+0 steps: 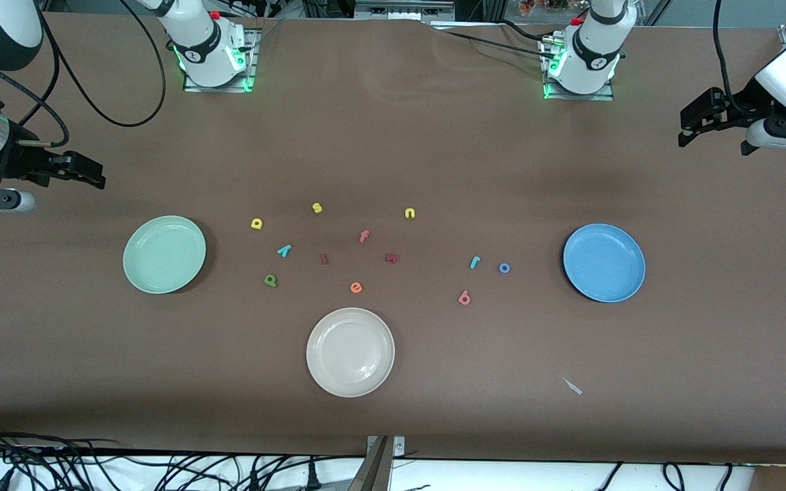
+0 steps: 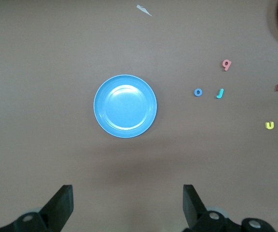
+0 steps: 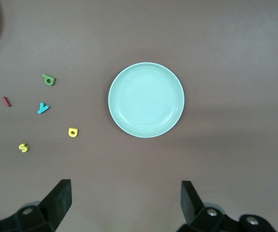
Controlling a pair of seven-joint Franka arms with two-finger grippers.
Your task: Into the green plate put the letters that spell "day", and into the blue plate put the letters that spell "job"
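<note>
Cream plate (image 1: 350, 352) is sitting nearest, unused. Day letters (image 1: 270, 280) are lying beside green plate (image 1: 164, 254), job letters (image 1: 464, 297) near blue plate (image 1: 604, 262) — handy sorting. Right gripper (image 1: 86, 172) & left gripper (image 1: 696, 123) are hovering w/ fingers wide, empty.

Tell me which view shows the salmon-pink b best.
The left wrist view shows the salmon-pink b largest, its bowl and stem plain, close to the teal j. The front view shows the b smaller, among all the letters, toward the blue plate. The right wrist view leaves it out.
</note>
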